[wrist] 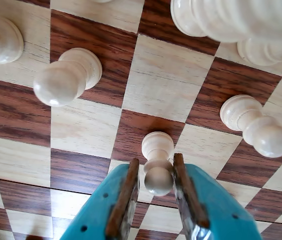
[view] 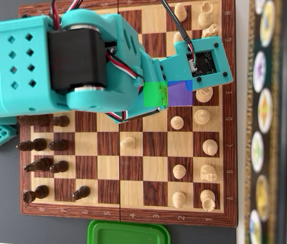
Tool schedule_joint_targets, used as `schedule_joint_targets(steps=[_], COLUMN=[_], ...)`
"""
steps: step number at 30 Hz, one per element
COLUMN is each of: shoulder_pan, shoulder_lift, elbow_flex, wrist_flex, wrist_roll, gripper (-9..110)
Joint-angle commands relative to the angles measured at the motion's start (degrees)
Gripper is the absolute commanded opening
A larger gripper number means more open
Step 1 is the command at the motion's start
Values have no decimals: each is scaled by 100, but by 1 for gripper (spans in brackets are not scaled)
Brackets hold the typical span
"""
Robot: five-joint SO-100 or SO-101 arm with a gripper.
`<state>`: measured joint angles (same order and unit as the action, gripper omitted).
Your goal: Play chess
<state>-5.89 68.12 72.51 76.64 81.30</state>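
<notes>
In the wrist view a white pawn (wrist: 157, 162) stands on the wooden chessboard (wrist: 163, 80), its base on a dark square. My teal gripper (wrist: 156, 160) straddles the pawn's round head. The right finger (wrist: 183, 185) is against the head, while a narrow gap shows beside the left finger (wrist: 128, 192), so the gripper is open. In the overhead view my arm (view: 82, 61) covers the board's upper left and hides the gripper and this pawn.
Other white pawns (wrist: 66, 75) (wrist: 255, 125) stand left and right of the gripper, with taller white pieces (wrist: 230, 17) at top right. Overhead, white pieces (view: 208, 173) line the board's right side and black pieces (view: 57, 121) its left. A green lid (view: 128, 234) lies below the board.
</notes>
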Motion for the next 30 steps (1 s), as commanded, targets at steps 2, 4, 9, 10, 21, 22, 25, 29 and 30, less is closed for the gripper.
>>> schedule_joint_targets(steps=[2, 4, 9, 10, 21, 22, 25, 29, 30], shoulder_pan=[-9, 0, -9, 0, 18, 18, 18, 26, 26], shoulder_lift=[343, 343, 325, 325, 316, 316, 316, 316, 316], elbow_flex=[-70, -70, -70, -70, -70, -70, -70, -70, -70], wrist_flex=[-44, -44, -9, -9, -26, -26, -26, -18, -18], wrist_roll=[35, 35, 53, 53, 44, 44, 35, 35, 35], gripper=[13, 13, 13, 13, 12, 11, 8, 8, 8])
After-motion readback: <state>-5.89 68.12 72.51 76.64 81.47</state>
